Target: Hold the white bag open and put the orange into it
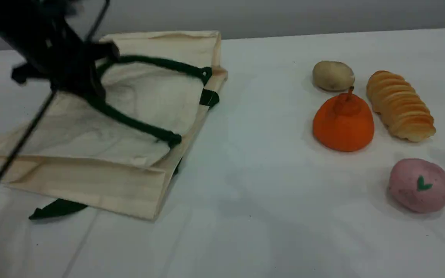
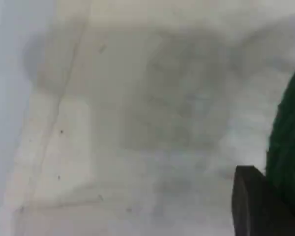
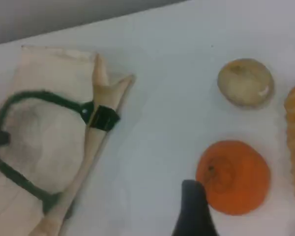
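The white bag [image 1: 137,96] lies flat at the table's left, its mouth facing right, with a dark green rope handle [image 1: 137,123] looped over its top side. My left gripper [image 1: 93,83] sits on the bend of that handle and is shut on the rope. In the left wrist view the rope [image 2: 287,147] presses against the fingertip [image 2: 255,206] over the cream cloth. The orange [image 1: 344,121] stands at the right on the table. My right gripper is out of the scene view. Its fingertip [image 3: 192,206] hovers well above the table, open, holding nothing.
A ridged bread loaf [image 1: 400,104] lies right of the orange, a potato [image 1: 332,75] behind it, and a pink speckled ball [image 1: 419,185] in front to the right. A second green strap [image 1: 56,208] pokes out under the bag's near edge.
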You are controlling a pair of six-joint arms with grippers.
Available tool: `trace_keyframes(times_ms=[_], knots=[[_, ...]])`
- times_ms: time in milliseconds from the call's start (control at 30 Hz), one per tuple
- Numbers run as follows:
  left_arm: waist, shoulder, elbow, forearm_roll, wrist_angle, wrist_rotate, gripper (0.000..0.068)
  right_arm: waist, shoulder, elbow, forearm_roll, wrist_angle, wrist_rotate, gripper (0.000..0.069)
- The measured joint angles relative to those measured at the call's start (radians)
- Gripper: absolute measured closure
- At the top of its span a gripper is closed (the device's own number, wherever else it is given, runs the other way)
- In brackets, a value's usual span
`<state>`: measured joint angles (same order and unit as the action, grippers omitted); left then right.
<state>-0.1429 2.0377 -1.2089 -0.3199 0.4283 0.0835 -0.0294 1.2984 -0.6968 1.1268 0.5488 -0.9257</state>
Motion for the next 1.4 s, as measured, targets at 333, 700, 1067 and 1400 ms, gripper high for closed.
trace_keyframes(times_ms=[333,700,1067,1400], knots=[[0.0,-0.345,-0.001,0.0,0.195,0.094,0.0615,0.127,0.114,0.0,0.079,-0.083,-0.07,0.0214],[-0.017,-0.541,-0.029,-0.155,0.355,0.225,0.0615,0.326,0.311,0.0,0.199,-0.385,-0.181,0.0214],[-0.108,-0.54,-0.14,-0.158,0.412,0.222,0.0615,0.33,0.38,-0.031,0.244,-0.448,-0.239,0.0214],[-0.151,-0.536,-0.161,-0.158,0.466,0.258,0.0615,0.329,0.512,-0.148,0.237,-0.377,-0.258,0.0214]])
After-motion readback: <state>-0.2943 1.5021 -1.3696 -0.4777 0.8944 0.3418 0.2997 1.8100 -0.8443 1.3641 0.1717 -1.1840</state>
